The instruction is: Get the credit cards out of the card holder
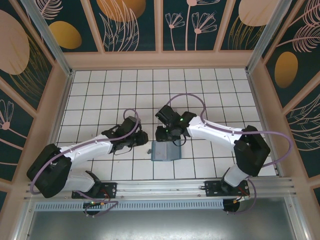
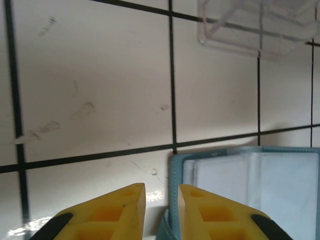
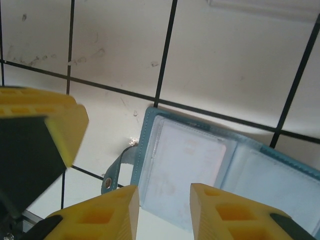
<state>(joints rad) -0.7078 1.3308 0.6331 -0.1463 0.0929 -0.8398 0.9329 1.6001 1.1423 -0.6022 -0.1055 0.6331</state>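
the card holder (image 1: 165, 151) lies open on the tabletop (image 1: 100, 90), a card (image 3: 185, 160) in its pocket. left hand (image 2: 161, 192) and right hand (image 3: 164, 192) hover close by, slightly parted, empty. best pin the holder with one and pinch the card's edge.

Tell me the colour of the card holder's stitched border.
The card holder border is slate blue; clearest in the right wrist view.

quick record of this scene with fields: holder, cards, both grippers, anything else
card holder: open flat on the tiles, sleeves up
credit card: pale, inside a clear sleeve
left gripper: jaws slightly apart at the holder's corner, nothing between them
right gripper: jaws apart over the holder's far edge
clear box: on the tiles, apart from the holder
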